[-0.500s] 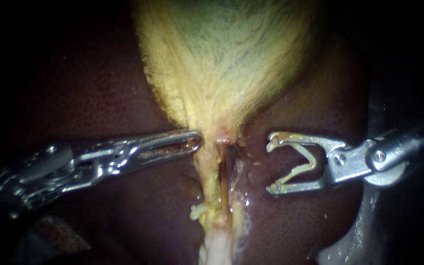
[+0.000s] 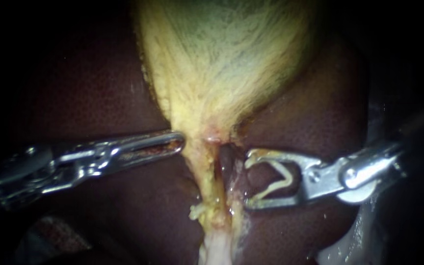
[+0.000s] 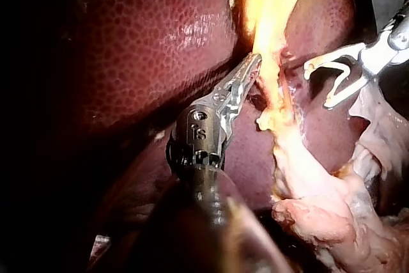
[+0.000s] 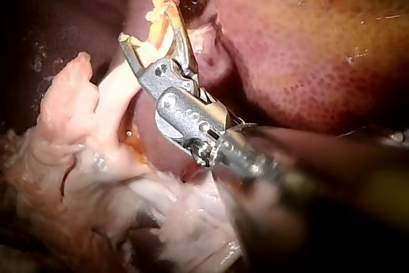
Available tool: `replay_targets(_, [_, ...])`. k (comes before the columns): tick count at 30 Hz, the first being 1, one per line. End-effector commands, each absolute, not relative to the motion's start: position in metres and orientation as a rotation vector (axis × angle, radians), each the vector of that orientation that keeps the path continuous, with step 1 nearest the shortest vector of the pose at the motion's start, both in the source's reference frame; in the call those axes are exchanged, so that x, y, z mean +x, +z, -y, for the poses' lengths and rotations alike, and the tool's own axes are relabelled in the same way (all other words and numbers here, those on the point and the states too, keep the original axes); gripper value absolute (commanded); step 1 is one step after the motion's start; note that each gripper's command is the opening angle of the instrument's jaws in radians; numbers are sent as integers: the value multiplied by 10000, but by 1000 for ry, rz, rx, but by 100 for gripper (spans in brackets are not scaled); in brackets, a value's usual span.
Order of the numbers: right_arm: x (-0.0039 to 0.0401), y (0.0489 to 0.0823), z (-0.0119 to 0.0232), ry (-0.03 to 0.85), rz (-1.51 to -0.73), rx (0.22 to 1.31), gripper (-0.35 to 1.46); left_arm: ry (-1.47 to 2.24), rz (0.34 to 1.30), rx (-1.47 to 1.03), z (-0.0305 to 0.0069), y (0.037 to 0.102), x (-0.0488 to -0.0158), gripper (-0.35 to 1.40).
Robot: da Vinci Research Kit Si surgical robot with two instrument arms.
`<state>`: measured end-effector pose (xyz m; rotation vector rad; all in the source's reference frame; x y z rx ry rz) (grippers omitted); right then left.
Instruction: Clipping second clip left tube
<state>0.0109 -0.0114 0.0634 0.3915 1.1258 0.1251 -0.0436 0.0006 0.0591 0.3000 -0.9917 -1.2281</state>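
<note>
Pulling the gallbladder's neck to the left with the closed left instrument while gripping an open clip in the spread right instrument just beside the left tube, likely needing both clip legs straddling it fully before squeezing.

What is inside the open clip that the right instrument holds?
The jaws of the right instrument hold a pale V-shaped clip. Inside its gap only dark liver shows; no tube lies between its arms yet. Whatever lies under the lower jaw is covered.
</note>
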Motion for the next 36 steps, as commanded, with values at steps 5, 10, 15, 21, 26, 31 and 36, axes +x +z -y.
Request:
replay_targets(5, [135,659,125,157,-1118,412,60,-1231,993,300,-5,583,-434,-35])
replay_targets(10, [143,682,121,174,-1115,413,60,-1233,992,297,-2,577,-436,-35])
replay_targets(15, [141,700,109,173,-1091,421,60,-1236,991,295,0,573,-438,-35])
replay_targets(21, [140,717,105,161,-1037,416,60,-1238,991,294,0,571,-441,-35])
replay_targets(26, [152,726,117,156,-1021,412,60,-1241,990,291,0,568,-447,-35])
replay_targets(31, [168,726,135,132,-1029,443,59,-1240,987,296,-1,568,-452,-35])
replay_targets(36, [187,727,144,96,-1040,501,56,-1240,988,297,-3,569,-458,-35])
